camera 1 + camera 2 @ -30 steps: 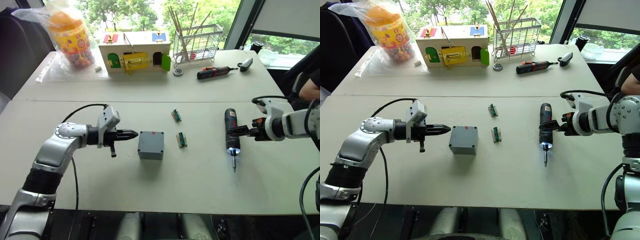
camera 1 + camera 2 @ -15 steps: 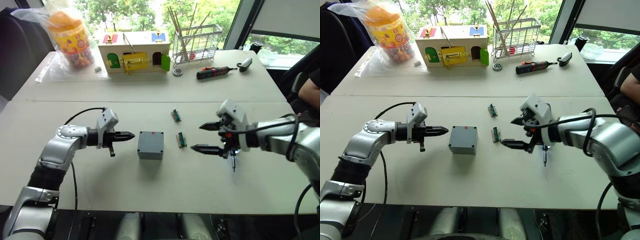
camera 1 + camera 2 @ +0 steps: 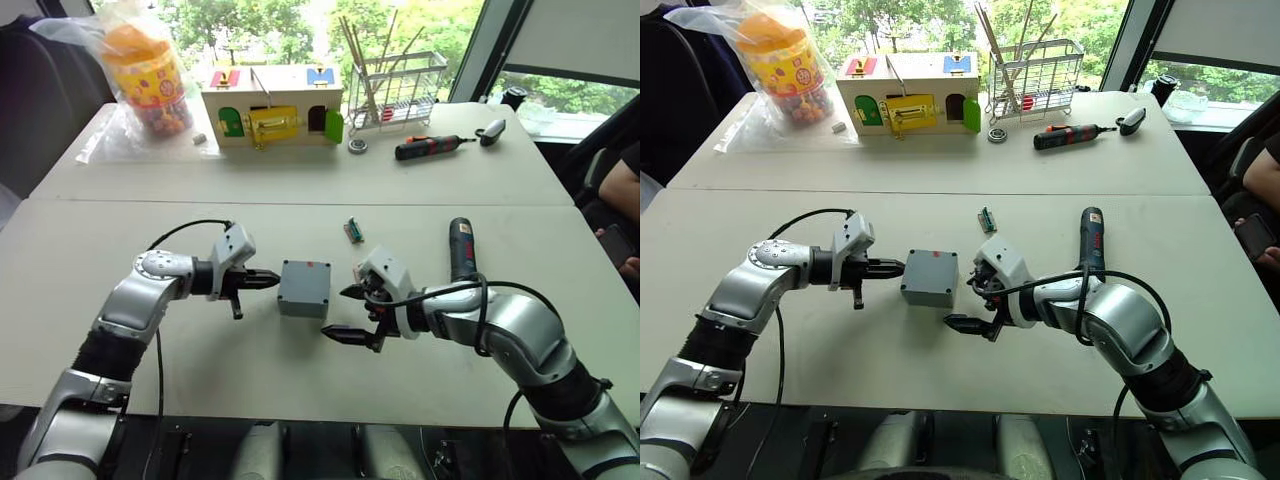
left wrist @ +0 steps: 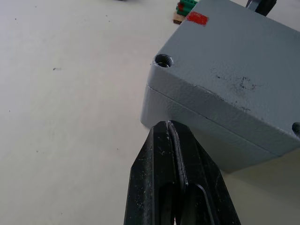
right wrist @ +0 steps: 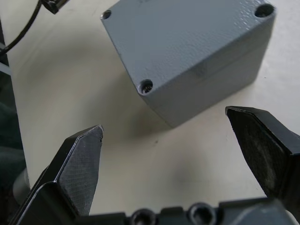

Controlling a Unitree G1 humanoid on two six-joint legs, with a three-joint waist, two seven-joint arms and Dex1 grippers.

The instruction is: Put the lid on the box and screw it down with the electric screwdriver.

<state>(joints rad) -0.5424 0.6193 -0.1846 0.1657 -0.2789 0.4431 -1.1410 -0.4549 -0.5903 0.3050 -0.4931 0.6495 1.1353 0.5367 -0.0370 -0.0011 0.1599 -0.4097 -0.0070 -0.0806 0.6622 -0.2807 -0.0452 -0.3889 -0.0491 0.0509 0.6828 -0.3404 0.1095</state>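
On the table there is one grey box point(image 3: 304, 287) with one lid point(image 4: 234, 70) seated on top of it, and one small red mark point(image 4: 197, 18) on that lid. Three screw holes point(image 5: 146, 86) show at the lid's corners in the right wrist view. There is one electric screwdriver point(image 3: 461, 247) and one red-and-black screwdriver point(image 3: 430, 147). Two small green connector blocks point(image 3: 353, 230) lie near the box, one partly hidden. Further back stand one wooden toy house point(image 3: 272, 104), one wire basket point(image 3: 397, 85) holding several sticks, and one plastic bag point(image 3: 140, 70) around one colourful tub. Two grippers work here: one left gripper point(image 3: 270, 282) and one right gripper point(image 3: 345, 313).
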